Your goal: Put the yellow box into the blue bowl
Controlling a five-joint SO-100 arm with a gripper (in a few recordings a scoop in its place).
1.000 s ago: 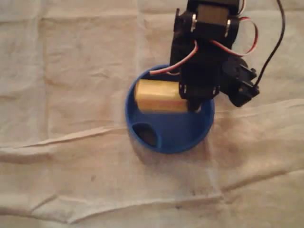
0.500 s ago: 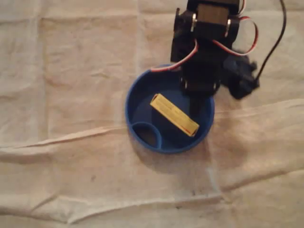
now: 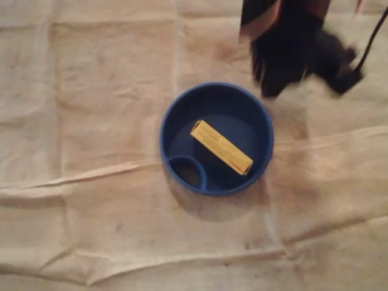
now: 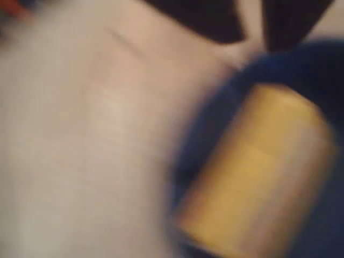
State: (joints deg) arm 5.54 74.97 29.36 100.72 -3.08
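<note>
I judge the task done: the box (image 3: pixel 222 147) lies slanted on the floor of the bowl (image 3: pixel 162 136), centre frame in the overhead view. The gripper (image 3: pixel 273 85) is a dark blur at upper right, well clear, and I cannot tell how its jaws stand. The box looks like a slim yellow slab, the bowl round, smooth and blue, on a creased beige cloth (image 3: pixel 91 91).
</note>
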